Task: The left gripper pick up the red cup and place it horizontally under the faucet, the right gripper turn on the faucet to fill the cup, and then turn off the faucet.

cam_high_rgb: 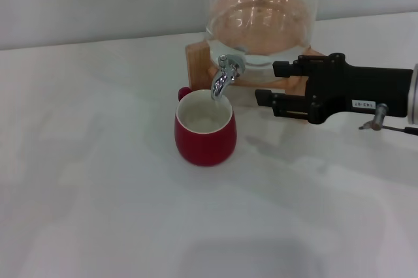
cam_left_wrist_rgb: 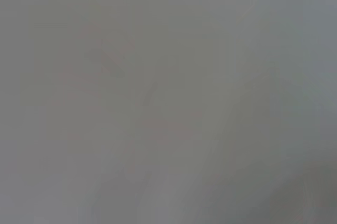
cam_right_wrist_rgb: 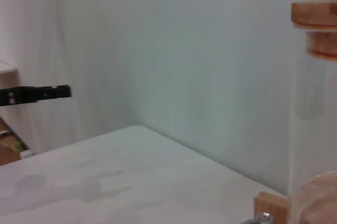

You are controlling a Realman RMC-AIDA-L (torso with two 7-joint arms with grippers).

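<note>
The red cup (cam_high_rgb: 205, 136) stands upright on the white table, its small handle at the back left and its cream inside showing. The chrome faucet (cam_high_rgb: 223, 77) points its spout down over the cup's back rim. It is mounted on a clear glass jar (cam_high_rgb: 261, 20) on a wooden stand (cam_high_rgb: 199, 59). My right gripper (cam_high_rgb: 266, 82) reaches in from the right at faucet height, open, its two black fingers pointing left and ending short of the faucet. The left gripper shows only in the right wrist view. The left wrist view is a plain grey blur.
The white table (cam_high_rgb: 98, 180) spreads to the left of and in front of the cup. In the right wrist view the jar's wooden lid (cam_right_wrist_rgb: 316, 16) and a stand corner (cam_right_wrist_rgb: 271, 205) show, with the black left gripper far off by the wall.
</note>
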